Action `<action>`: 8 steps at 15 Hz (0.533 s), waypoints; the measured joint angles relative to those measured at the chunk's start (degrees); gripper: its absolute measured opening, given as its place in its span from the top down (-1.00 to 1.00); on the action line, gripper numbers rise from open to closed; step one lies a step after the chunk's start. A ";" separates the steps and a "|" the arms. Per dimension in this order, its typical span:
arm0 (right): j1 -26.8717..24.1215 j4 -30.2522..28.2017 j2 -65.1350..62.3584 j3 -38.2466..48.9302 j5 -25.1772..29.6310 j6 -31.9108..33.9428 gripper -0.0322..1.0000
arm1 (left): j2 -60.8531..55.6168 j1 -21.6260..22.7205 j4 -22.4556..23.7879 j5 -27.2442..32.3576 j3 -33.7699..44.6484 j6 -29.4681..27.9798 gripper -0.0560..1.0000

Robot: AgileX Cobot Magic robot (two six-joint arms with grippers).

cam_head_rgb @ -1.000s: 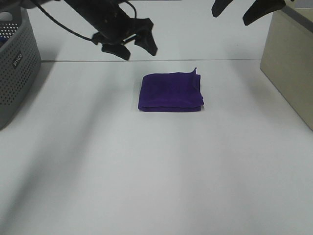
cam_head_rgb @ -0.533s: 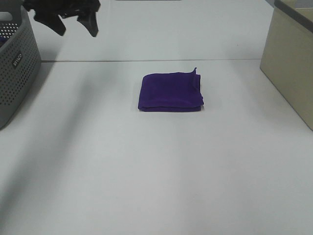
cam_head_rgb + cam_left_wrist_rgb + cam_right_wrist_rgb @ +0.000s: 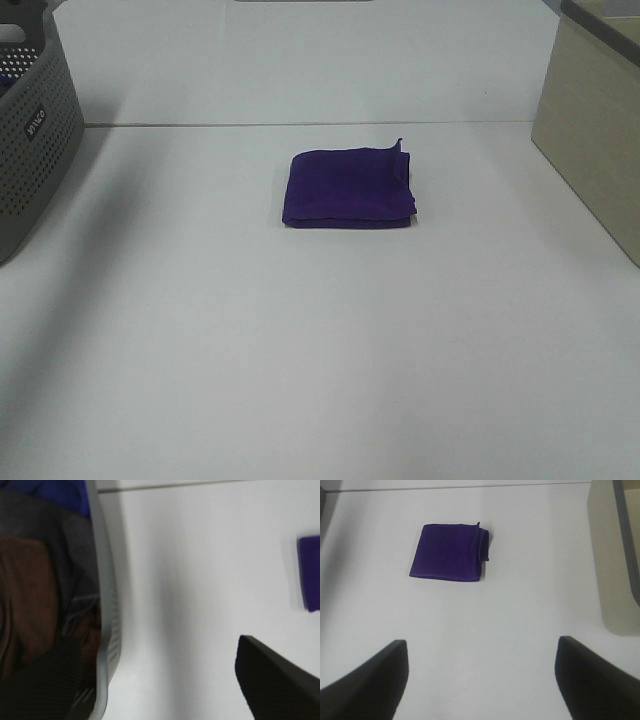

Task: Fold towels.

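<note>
the towel (image 3: 348,188) lies folded into a compact square on the white table (image 3: 320,350), slightly above the centre of the exterior high frame, with one corner of cloth standing up at its upper right. nothing touches it. a grey perforated basket (image 3: 30,140) occupies the left edge of that frame and a beige box (image 3: 595,130) the right edge; both are well apart from the towel.

neither arm appears in the exterior high frame. in the right wrist frame the right gripper (image 3: 480,680) has its jaws spread wide and empty, with the towel in the upper left of centre and the beige box at the right edge. in the left wrist frame the left gripper (image 3: 165,680) is likewise spread wide and holds nothing. the grey basket, containing brown and blue cloth, fills the left of that frame, and the towel shows at the right edge.
</note>
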 joint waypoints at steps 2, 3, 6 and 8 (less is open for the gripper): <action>0.00 -0.17 -8.94 6.02 0.00 0.97 -0.59 | -13.69 0.00 1.60 -1.15 14.44 0.00 -0.56; 0.00 -0.17 -13.46 9.34 0.06 0.97 -0.59 | -19.94 0.00 2.18 -3.32 22.00 0.00 -0.56; 0.00 -0.23 -28.36 19.54 0.06 0.97 -0.59 | -40.05 0.11 3.50 -11.34 44.00 0.00 -0.56; 0.00 -0.29 -35.87 24.64 0.11 1.03 -0.59 | -50.48 0.17 3.50 -13.46 52.83 0.00 -0.56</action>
